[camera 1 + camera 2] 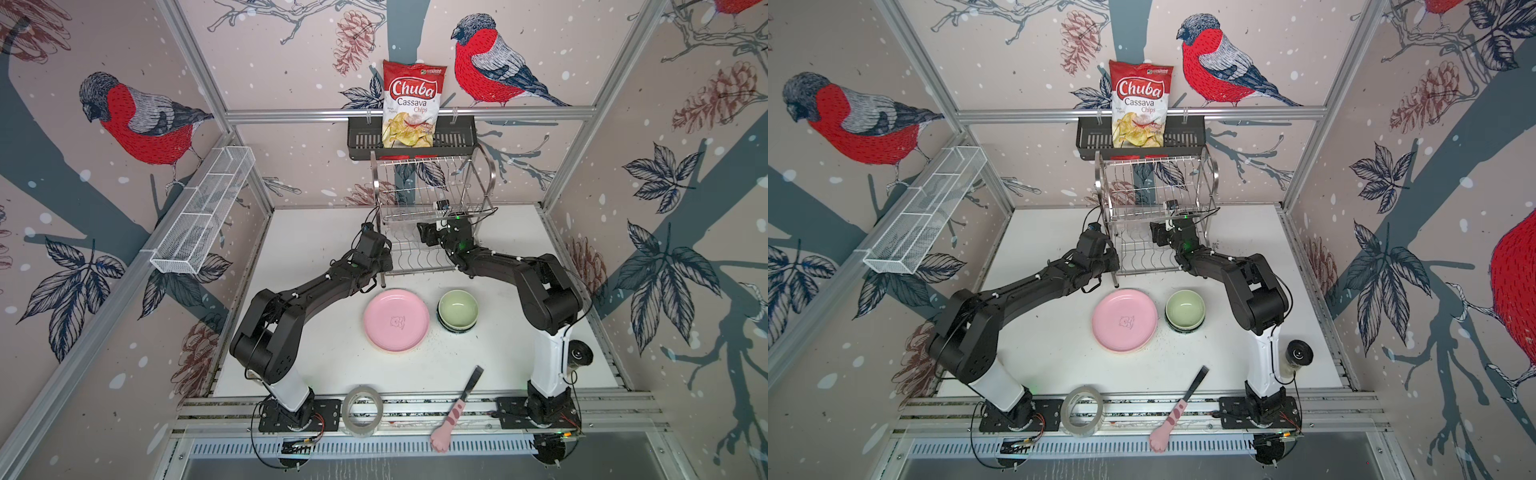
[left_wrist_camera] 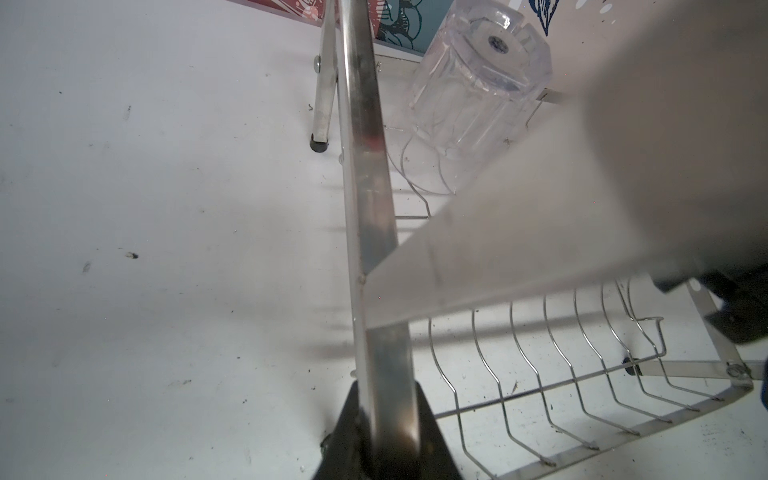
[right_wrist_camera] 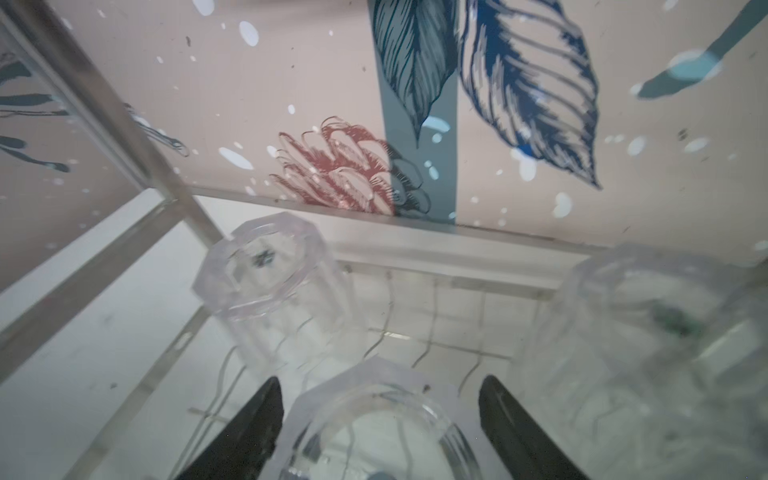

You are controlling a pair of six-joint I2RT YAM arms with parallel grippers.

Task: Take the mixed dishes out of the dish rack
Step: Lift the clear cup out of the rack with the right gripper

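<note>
Unloading glasses: L gripper (image 2: 386, 440) clamps post of shiny steel wire dish rack (image 2: 368, 174); inverted clear faceted glass (image 3: 374, 432) between R gripper (image 3: 376, 386) jaws, pinch unclear; next: squeeze, lift.

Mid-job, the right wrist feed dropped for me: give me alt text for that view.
The right end effector's black fingers flank the nearest clear glass on the dish rack; whether they grip it is unclear. Two more glasses stand beyond, before leaf-print wallpaper.
</note>
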